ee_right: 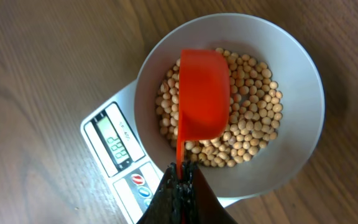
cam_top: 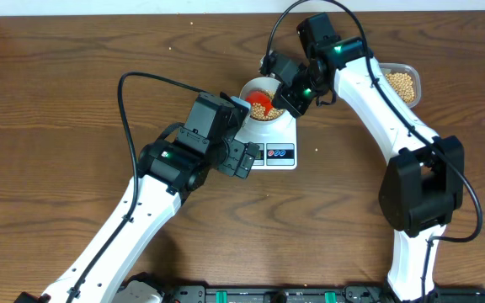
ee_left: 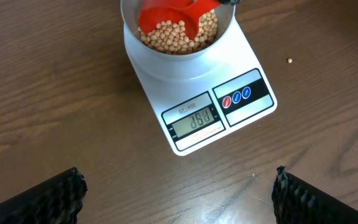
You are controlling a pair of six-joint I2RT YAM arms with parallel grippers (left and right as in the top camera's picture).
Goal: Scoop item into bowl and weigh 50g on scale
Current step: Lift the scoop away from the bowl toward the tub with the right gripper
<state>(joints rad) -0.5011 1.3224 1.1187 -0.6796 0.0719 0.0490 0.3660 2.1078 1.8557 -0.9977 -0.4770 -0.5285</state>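
The white bowl (cam_top: pixel 253 88) stands on the white scale (cam_top: pixel 286 135), holding many beige beans (ee_right: pixel 253 118). My right gripper (ee_right: pixel 180 183) is shut on the handle of an orange-red scoop (ee_right: pixel 202 93), held over the bowl with its underside up. The scoop also shows in the overhead view (cam_top: pixel 262 103) and the left wrist view (ee_left: pixel 173 22). The scale's display (ee_left: pixel 194 118) is lit; its digits are unclear. My left gripper (ee_left: pixel 179 196) is open and empty above the table in front of the scale (ee_left: pixel 197 81). In the overhead view it is at the scale's left (cam_top: pixel 241 158).
A clear plastic container (cam_top: pixel 413 71) with more beans (cam_top: pixel 401 84) stands at the back right, behind my right arm. One stray bean (ee_left: pixel 289 60) lies on the wooden table right of the scale. The table's far edge runs along the top of the overhead view.
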